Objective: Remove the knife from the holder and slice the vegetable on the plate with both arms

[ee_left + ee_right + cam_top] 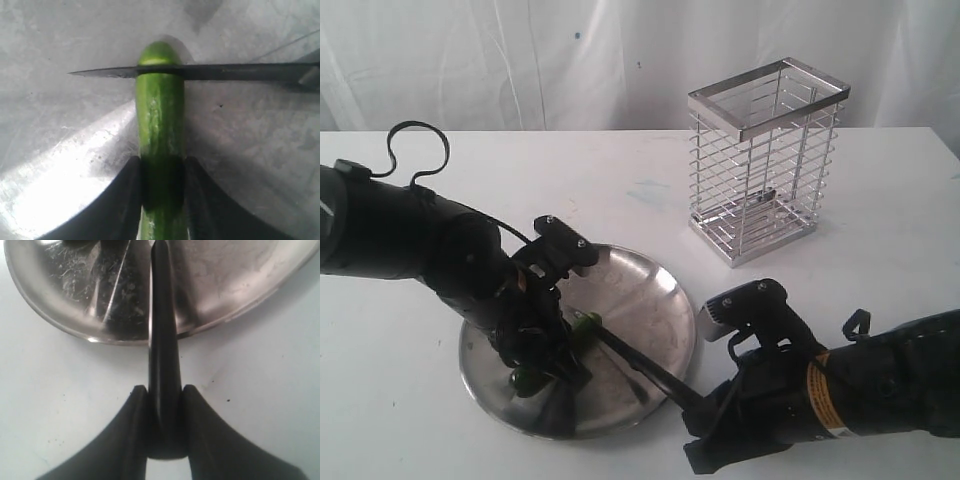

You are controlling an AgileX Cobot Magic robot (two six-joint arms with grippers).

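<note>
On the white worktop, the holder stands empty well beyond the plate. Over the plate, the left pincer clamps the vegetable, while the right pincer, just off the plate's rim, grips the knife handle. Blade bites near the tip; the first slice looks unfinished.

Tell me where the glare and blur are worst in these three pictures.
Left wrist view: a white blown-out patch on the plate beside the vegetable. Right wrist view: the knife handle is soft. Exterior view: even light, mild sheen on the plate rim.
</note>
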